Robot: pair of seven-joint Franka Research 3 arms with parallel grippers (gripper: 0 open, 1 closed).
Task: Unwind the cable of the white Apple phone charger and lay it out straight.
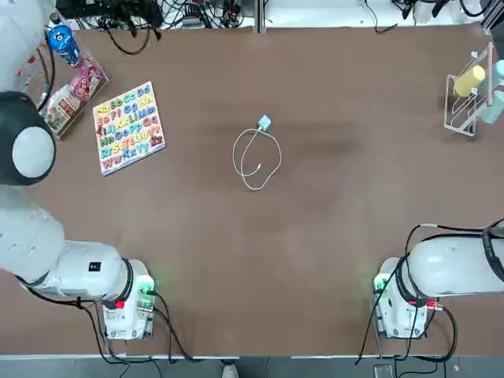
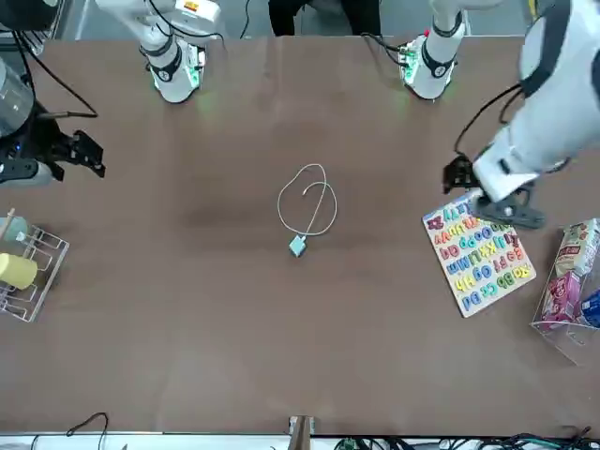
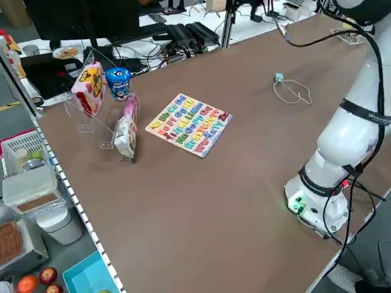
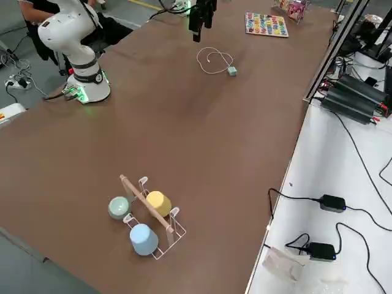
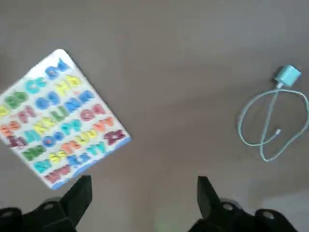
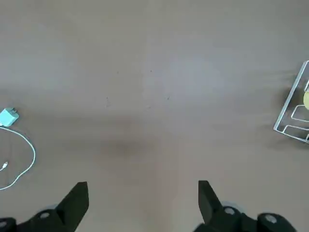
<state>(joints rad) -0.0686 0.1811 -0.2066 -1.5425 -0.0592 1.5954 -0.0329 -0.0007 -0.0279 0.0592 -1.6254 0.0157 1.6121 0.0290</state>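
Left claw (image 2: 491,195) near puzzle (image 2: 478,255), hidden overhead

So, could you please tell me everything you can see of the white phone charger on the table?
The charger is a small, pale bluish-white plug block joined to a thin white cable that ends in a tiny connector tip. Block and cable look like smooth plastic. The cable is still coiled: one loose loop that crosses itself, with the tip curling inside it. It lies on the brown tabletop, between the alphabet board and the wire rack. Neither gripper touches it.
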